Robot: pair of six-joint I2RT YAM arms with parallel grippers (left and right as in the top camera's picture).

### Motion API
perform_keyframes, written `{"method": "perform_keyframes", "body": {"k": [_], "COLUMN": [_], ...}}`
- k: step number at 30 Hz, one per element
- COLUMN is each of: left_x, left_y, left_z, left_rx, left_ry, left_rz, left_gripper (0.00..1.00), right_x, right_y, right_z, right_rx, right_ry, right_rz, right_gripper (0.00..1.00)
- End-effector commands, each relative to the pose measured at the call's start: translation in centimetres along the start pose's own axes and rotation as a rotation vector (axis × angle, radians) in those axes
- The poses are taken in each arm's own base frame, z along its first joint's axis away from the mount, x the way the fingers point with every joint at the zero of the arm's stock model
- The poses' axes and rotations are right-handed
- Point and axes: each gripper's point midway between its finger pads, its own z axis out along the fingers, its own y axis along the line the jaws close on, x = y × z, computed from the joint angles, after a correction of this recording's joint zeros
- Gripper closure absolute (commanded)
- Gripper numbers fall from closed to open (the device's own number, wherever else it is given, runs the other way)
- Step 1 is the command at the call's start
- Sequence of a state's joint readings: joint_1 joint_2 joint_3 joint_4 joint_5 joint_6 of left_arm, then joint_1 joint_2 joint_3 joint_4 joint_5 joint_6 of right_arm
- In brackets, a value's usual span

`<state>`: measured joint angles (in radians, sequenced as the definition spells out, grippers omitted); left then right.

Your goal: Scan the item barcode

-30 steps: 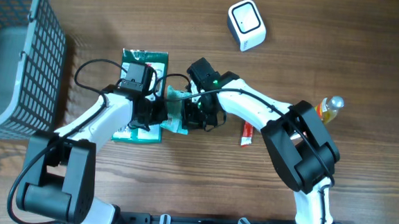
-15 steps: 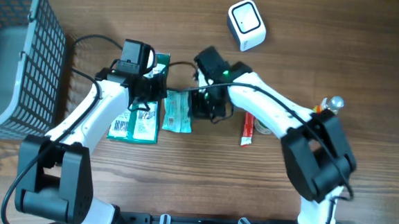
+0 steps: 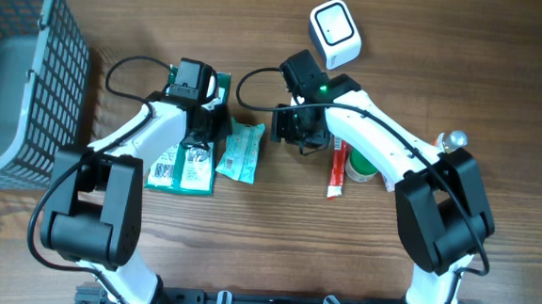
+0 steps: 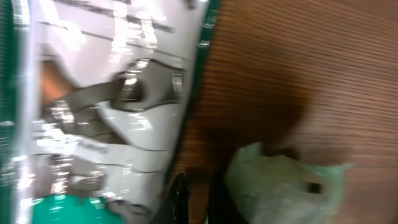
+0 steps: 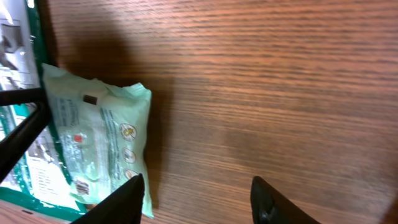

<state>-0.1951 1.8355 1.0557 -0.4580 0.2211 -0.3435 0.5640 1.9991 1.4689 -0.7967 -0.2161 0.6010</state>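
Hovering over bare wood, right gripper (image 5: 199, 200) jaws apart and empty, pale green packet (image 5: 99, 143) near one fingertip, left gripper (image 3: 211, 131) pinched closed between packet and large pouch (image 3: 181, 165)

pale green packet (image 3: 241, 153) | flat, printed face up (slightly askew) | white scanner (image 3: 335, 35) | window seemingly upward, well apart

The packet (image 3: 241, 155) is mint green, the table (image 3: 246, 254) brown woodgrain
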Motion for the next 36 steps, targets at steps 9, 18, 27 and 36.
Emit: {"method": "perform_keyframes", "body": {"k": [9,18,27,36], "left_x": [0.8,-0.8,4.3,6.5], "left_y": [-5.9,-2.0,1.1,2.1], "left_z": [-2.0,-7.9,-6.1,-4.7], "left_rx": [0.327,0.049,-0.125,-0.146], "left_ry": [0.075,-0.084,0.064,0.104], "left_rz": [0.019,-0.073,-0.075,-0.126], "left_gripper": [0.96,0.96,0.96,0.96], "right_x": [0.0,-1.1,-2.9,-3.5], "right_y": [-1.4,-0.4,0.6,1.0], "right_z": [0.0,0.1,-0.1,0.2], "right_rx": [0.072,0.032,0.005,-0.013], "right_ry": [-0.004,-0.046,-0.122,-0.157], "right_rz": [0.004,-0.087,-0.151,-0.189], "right_gripper": [0.41,0.35,0.31,0.30]}}
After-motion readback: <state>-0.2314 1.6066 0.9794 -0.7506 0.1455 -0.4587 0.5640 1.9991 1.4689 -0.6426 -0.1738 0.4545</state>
